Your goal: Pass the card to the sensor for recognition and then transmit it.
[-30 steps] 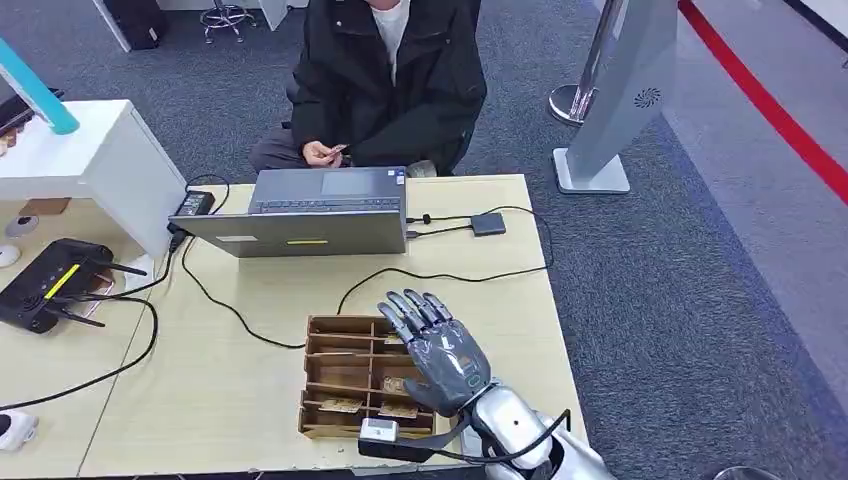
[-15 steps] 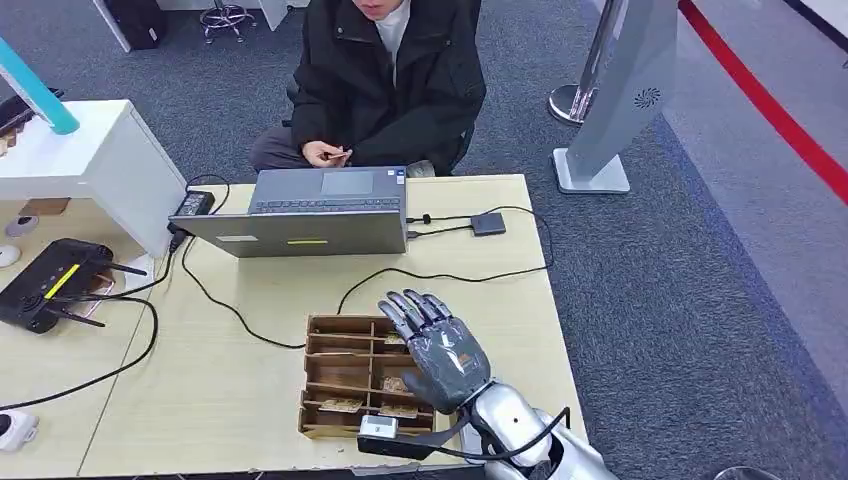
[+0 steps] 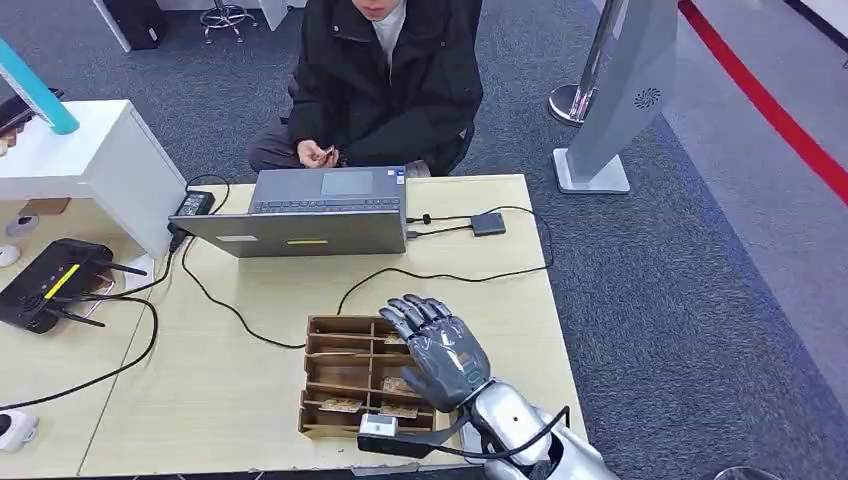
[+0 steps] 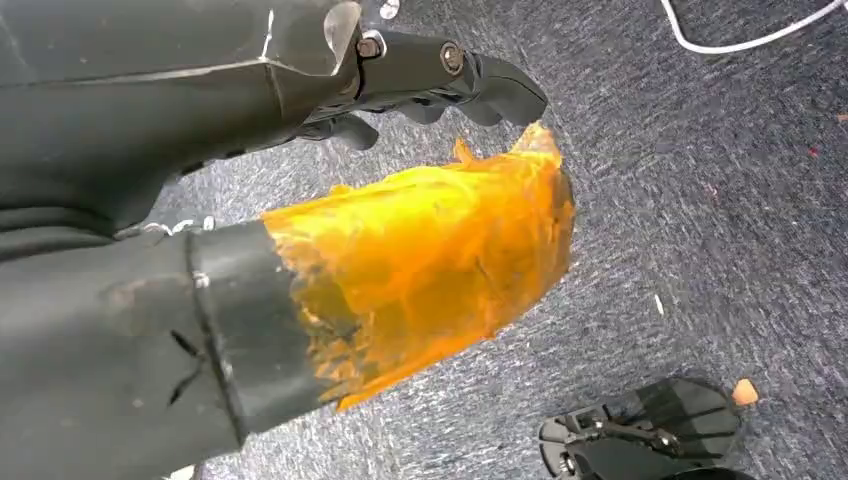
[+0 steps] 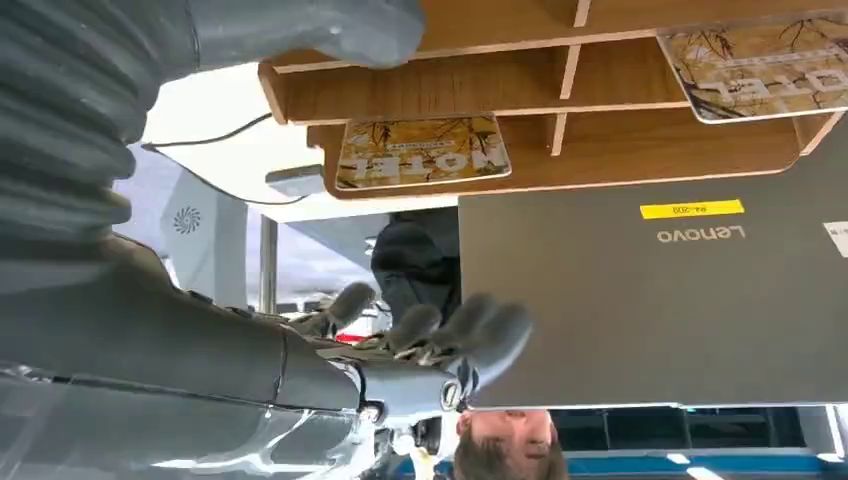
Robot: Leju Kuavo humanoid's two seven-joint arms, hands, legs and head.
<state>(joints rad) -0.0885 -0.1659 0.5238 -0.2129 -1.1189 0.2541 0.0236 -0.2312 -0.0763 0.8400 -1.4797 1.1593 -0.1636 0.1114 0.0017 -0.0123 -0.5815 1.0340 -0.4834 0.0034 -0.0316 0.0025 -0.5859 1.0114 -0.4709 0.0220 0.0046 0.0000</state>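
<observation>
Cards (image 3: 341, 405) lay flat in the compartments of a wooden tray (image 3: 322, 358) at the near edge of the pale counter (image 3: 250, 300); in the right wrist view one printed card (image 5: 422, 151) sat in an end slot and another (image 5: 770, 55) in a slot beside it. The right hand (image 3: 443, 352) hovered over the tray's right side, fingers partly bent, holding nothing. A small box-shaped camera, held on a bracket from that hand's wrist, sat over the tray's near edge. Beyond the tray stood a grey laptop (image 3: 305, 212), with a person (image 3: 385, 80) in a dark jacket seated behind it. The left hand (image 4: 300, 150) hung above grey carpet, its thumb wrapped in orange tape, its dark fingers open with nothing in them.
</observation>
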